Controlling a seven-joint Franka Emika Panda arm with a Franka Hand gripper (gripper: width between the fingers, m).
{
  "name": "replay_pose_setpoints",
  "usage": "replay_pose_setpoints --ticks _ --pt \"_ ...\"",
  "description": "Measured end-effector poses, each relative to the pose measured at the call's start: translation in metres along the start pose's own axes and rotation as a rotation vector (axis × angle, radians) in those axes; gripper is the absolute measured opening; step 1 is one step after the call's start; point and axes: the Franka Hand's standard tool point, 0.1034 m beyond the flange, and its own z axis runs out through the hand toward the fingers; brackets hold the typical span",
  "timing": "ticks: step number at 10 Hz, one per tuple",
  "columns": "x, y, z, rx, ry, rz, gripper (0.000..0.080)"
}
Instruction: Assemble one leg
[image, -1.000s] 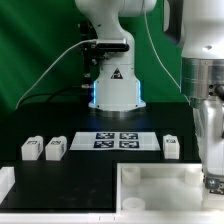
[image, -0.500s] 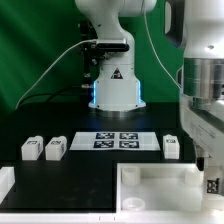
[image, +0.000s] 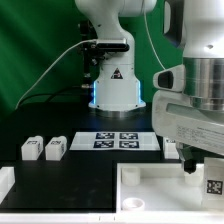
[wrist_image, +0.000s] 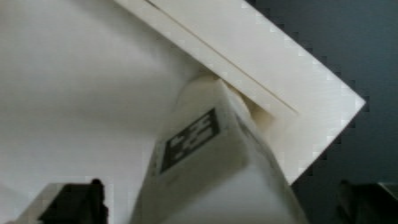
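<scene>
A white leg (image: 213, 186) with a black-and-white tag stands upright in the near corner of the large white panel (image: 160, 188), at the exterior view's right. My gripper (image: 200, 165) hangs just above it. In the wrist view the leg (wrist_image: 222, 150) rises between my two dark fingertips (wrist_image: 71, 202), with a gap on each side, over the panel's corner rim (wrist_image: 267, 60). The gripper (wrist_image: 222, 205) is open and empty. Three more legs lie on the black table: two at the exterior view's left (image: 31, 149) (image: 55, 148) and one by my arm (image: 171, 146).
The marker board (image: 115, 140) lies in the middle of the table. The arm's white base (image: 112, 85) stands behind it. A white part (image: 5, 185) shows at the front of the exterior view's left edge. A green backdrop is behind.
My gripper has opened low over the panel's corner. The leg has stayed in the corner, and its tag now shows below the fingers.
</scene>
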Motion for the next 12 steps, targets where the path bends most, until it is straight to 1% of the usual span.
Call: replay_pose_setpoints --ticks 1,2,4,6,7,8,9,10,11,12 --pt "-0.0025 -0.0033 -0.0008 0.002 0.004 -0.225 0.0649" --pt "-0.004 -0.0036 -0.0001 -0.001 0.004 -0.399 0.0649" --pt "-0.0045 -0.0019 0.0012 -0.004 0.004 -0.442 0.0649" --pt "-0.0044 -0.0014 0.0018 -0.004 0.004 -0.424 0.0386" --pt "-0.0044 -0.0011 0.0021 -0.004 0.003 -0.395 0.0386" --pt "-0.0038 -0.0006 0.0022 -0.004 0.004 -0.301 0.0291" --pt "-0.0032 -0.0001 0.0025 -0.005 0.004 -0.225 0.0291" --pt "0.0 0.0004 0.0028 -0.005 -0.001 -0.065 0.0291" --pt "-0.0001 -0.0007 0.0036 -0.014 -0.009 0.096 0.0291" --pt "0.0012 0.0004 0.0036 -0.012 -0.012 0.331 0.0291"
